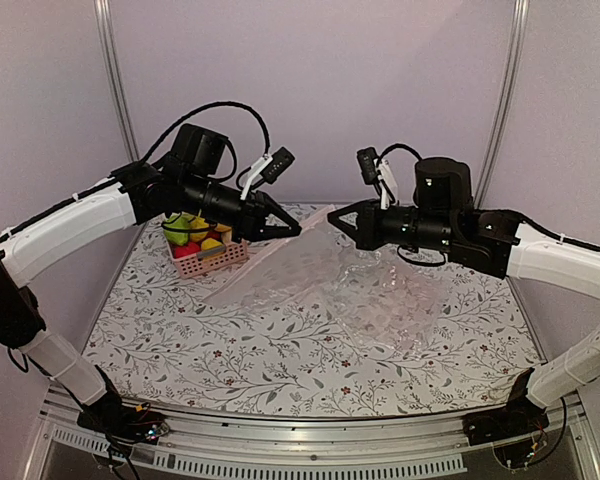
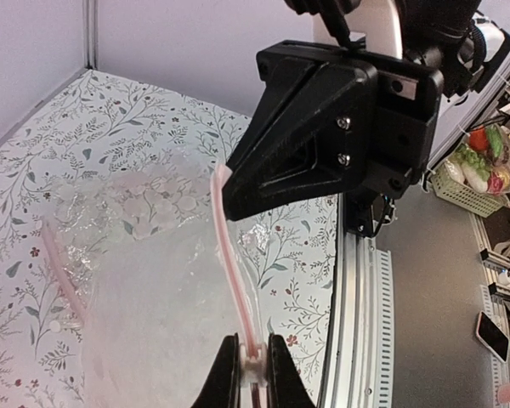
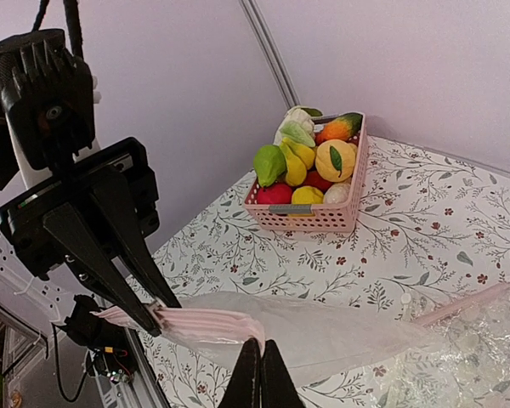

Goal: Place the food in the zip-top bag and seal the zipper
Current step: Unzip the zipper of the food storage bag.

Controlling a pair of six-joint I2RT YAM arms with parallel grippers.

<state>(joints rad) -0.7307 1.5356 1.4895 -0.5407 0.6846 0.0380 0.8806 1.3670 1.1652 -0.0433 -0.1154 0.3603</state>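
The zip-top bag (image 1: 265, 268) hangs between my two grippers, its lower part draped on the table. My left gripper (image 2: 253, 372) is shut on a small white piece on the pink zipper (image 2: 235, 268). My right gripper (image 3: 260, 367) is shut on the other end of the zipper (image 3: 206, 324). In the top view the left gripper (image 1: 292, 229) and right gripper (image 1: 333, 218) sit close together above the table's far middle. The food (image 3: 310, 160) lies piled in a pink basket (image 3: 323, 218), seen at the back left in the top view as food (image 1: 193, 232). I see no food inside the bag (image 3: 348, 336).
A larger crinkled clear bag (image 1: 395, 305) lies on the floral tablecloth right of centre, its own pink strip (image 2: 61, 276) showing. Purple walls enclose the back and sides. Off the table stands a green basket (image 2: 467, 183) of other toys. The metal rail (image 1: 310, 440) runs along the near edge.
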